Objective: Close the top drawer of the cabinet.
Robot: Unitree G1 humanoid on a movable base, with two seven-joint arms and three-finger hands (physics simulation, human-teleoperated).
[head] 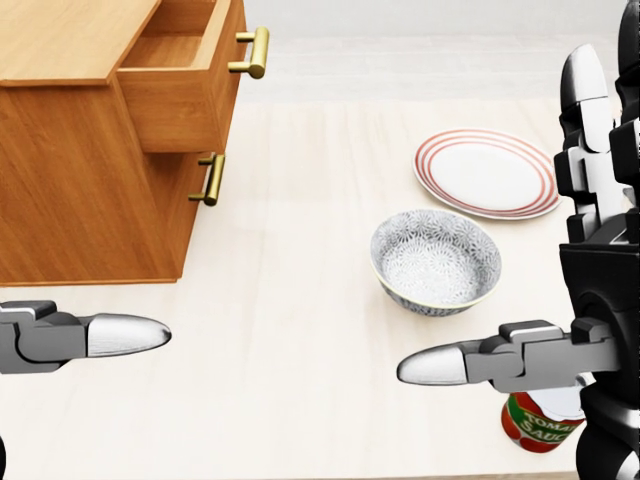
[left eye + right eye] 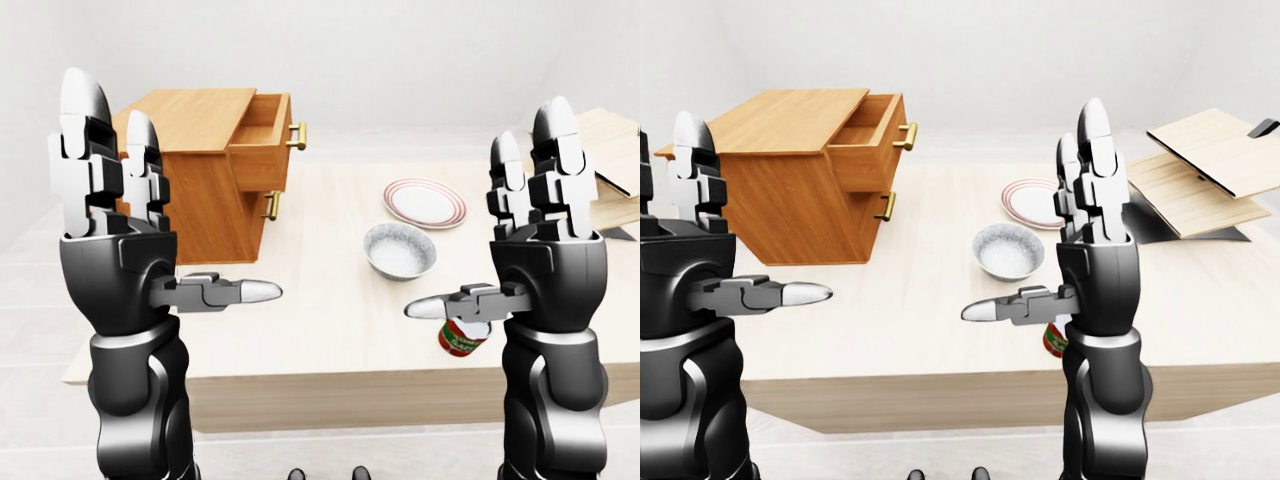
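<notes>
- The cabinet (image 1: 70,160) stands in the upper left of the head view, on the light wooden table (image 1: 290,330).
- Its top drawer (image 1: 185,80) is pulled out toward the right of the picture, and its inside is visible from above.
- The brass handle of the top drawer (image 1: 250,52) is at the drawer's right end; the lower drawer handle (image 1: 209,180) is below it, and the lower drawer looks closed.
- The left hand (image 2: 120,210) is raised in the left part of the left-eye view, with fingers straight up and the thumb pointing to the right. It is released and holds nothing.
- The right hand (image 2: 540,215) is raised in the right part of the same view, fingers also straight up and thumb pointing to the left. It is released too, with nothing in it.
- Both hands are well apart from the cabinet and the drawer.
- A patterned bowl (image 1: 436,260) is on the table right of the centre in the head view.
- A plate with red rings (image 1: 486,173) lies above the bowl, toward the upper right.
- A tomato sauce can (image 1: 540,420) stands in the lower right corner, partly hidden behind the right hand.
- In the right-eye view some flat wooden boards (image 2: 1200,165) lie at the right side of the table.
</notes>
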